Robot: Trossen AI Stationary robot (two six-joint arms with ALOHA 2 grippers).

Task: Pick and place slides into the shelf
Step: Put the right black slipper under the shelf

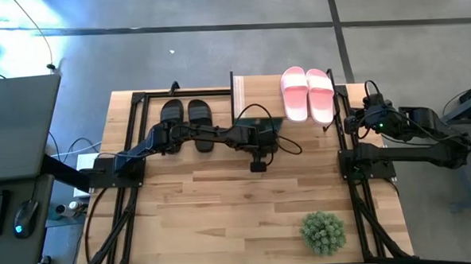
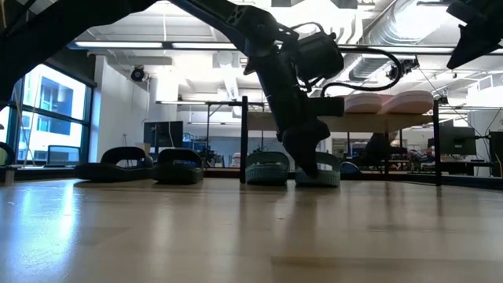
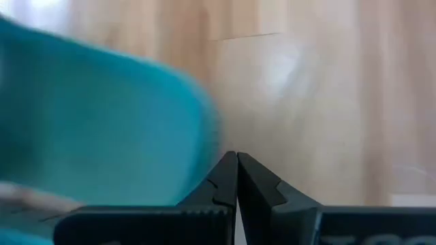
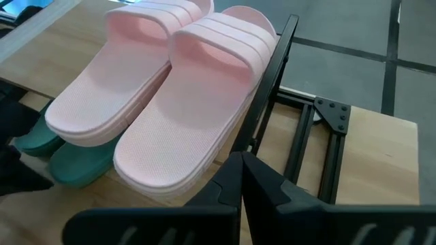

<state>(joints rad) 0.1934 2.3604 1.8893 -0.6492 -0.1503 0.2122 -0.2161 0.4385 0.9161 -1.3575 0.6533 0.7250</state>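
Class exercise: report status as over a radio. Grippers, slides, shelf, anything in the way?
Left gripper shut, low by green slides under shelf. Right gripper shut, parked beside pink slides on top. Black slides left on table. Plant clear of path.

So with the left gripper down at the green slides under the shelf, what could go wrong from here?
1. The left gripper is shut and pressed at a green slide, not gripping it; a push could skew the pair.
2. The left arm's cable loops close to the shelf frame and may snag.
3. The pink slides overhang the shelf's top edge; a bump might tip them off.
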